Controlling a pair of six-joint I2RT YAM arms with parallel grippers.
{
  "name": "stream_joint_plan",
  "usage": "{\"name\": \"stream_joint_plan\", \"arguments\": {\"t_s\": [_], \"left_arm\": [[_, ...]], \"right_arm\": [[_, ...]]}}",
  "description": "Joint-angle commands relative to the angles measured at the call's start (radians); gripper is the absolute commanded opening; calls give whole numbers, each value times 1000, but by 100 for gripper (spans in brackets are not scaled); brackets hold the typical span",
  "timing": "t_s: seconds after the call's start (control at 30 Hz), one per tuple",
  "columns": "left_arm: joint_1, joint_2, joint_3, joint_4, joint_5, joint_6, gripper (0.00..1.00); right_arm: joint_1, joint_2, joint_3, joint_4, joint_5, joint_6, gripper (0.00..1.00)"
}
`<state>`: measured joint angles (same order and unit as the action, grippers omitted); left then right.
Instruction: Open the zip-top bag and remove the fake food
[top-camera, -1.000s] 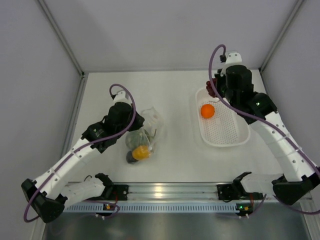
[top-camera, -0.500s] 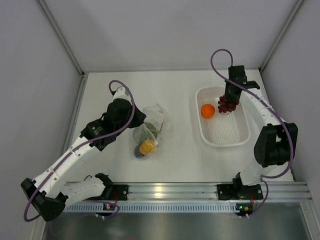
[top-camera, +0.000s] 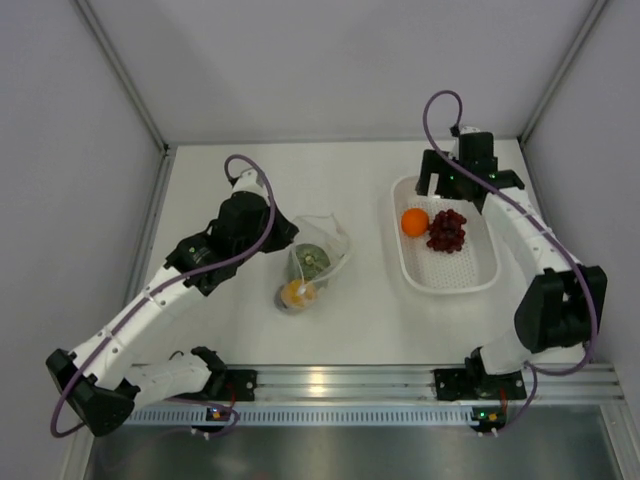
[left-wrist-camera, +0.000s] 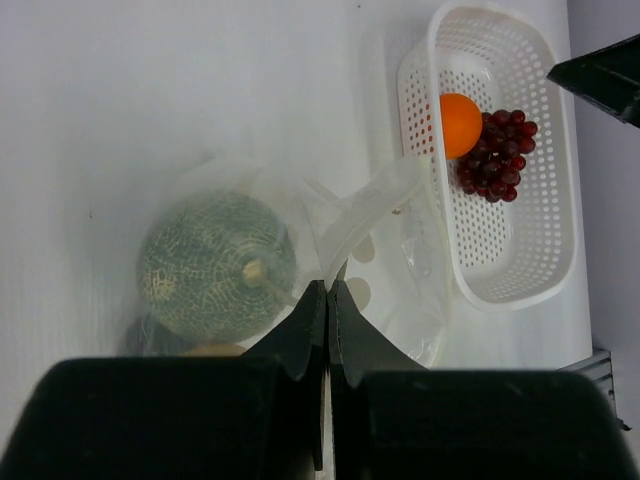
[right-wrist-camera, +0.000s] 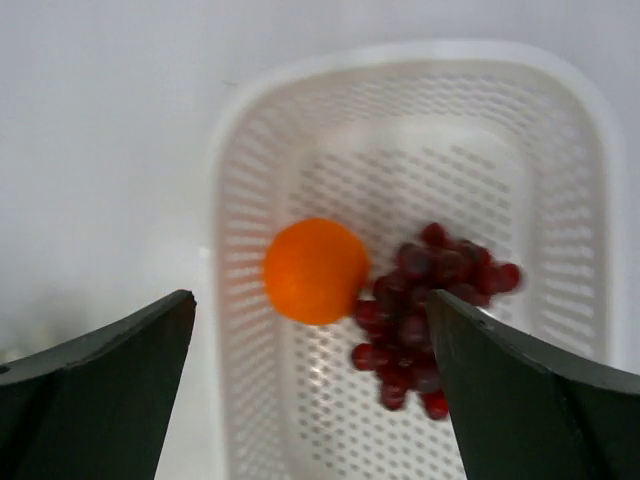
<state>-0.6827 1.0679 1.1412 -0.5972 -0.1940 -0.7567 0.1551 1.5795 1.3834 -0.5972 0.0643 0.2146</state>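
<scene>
White surface, grey enclosure walls. Nearest the bases is the bag (top-camera: 335, 240), centre-left. Its long axis runs near-to-far, leaning slightly right, and the mouth looks to be at the far-right end. Inside, the lemon (top-camera: 295, 292) sits at the near end with the melon (top-camera: 312, 260) just beyond it.

Left end effector (left-wrist-camera: 327, 295) is fully closed, pinching a fold of bag film just beside the melon.

Farther right is the basket (top-camera: 455, 265), with the orange (top-camera: 414, 221) and grapes (top-camera: 446, 230) touching inside it. Right end effector (top-camera: 462, 185) hovers over the basket's far end, spread wide, holding nothing.

Two pieces out, at least two left in the bag.

Key relation: the bag is well apart from the right end effector, to its left and nearer the bases. The left arm is closer but busy holding, so my call is the right arm reaches in along the bag axis from the mouth.
</scene>
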Motion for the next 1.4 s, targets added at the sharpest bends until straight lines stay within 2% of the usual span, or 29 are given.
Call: {"name": "stream_joint_plan", "arguments": {"t_s": [0.0,0.03,0.07,0.1,0.13,0.17,0.2,0.27,0.3,0.4,0.53,0.6,0.93,1.17,1.33,1.37], "left_arm": [[0,9,38,76,19,-12,0],[0,13,32,80,21,-15,0],[0,18,28,89,19,-21,0],[0,20,25,91,18,-24,0],[0,21,19,96,16,-27,0],[0,23,14,100,16,-32,0],[0,24,12,105,21,-33,0],[0,29,11,106,27,-36,0],[0,29,9,109,33,-39,0],[0,30,9,115,39,-44,0],[0,32,3,126,65,-38,0],[0,32,3,126,73,-35,0],[0,20,-23,131,65,-27,0],[0,21,-29,131,54,-27,0],[0,27,-29,134,62,-30,0],[0,29,-31,134,61,-30,0]], "right_arm": [[54,-203,-144,282,-437,86,99],[58,-228,-186,448,-633,129,100],[70,-258,-205,465,-662,170,99],[137,-268,-193,444,-631,154,97],[191,-276,-178,401,-513,122,95],[254,-286,-166,360,-465,62,93],[368,-291,-158,356,-427,46,85],[447,-292,-159,382,-405,42,73],[498,-289,-161,385,-365,54,62],[569,-248,-135,358,-304,103,49],[673,-162,-95,312,-227,14,48],[713,-127,-55,251,-202,-12,43],[745,-61,-159,283,-184,-122,44],[771,-44,-239,290,-215,-133,47],[778,-10,-264,313,-156,-146,43],[779,-3,-261,313,-159,-149,37]]}}
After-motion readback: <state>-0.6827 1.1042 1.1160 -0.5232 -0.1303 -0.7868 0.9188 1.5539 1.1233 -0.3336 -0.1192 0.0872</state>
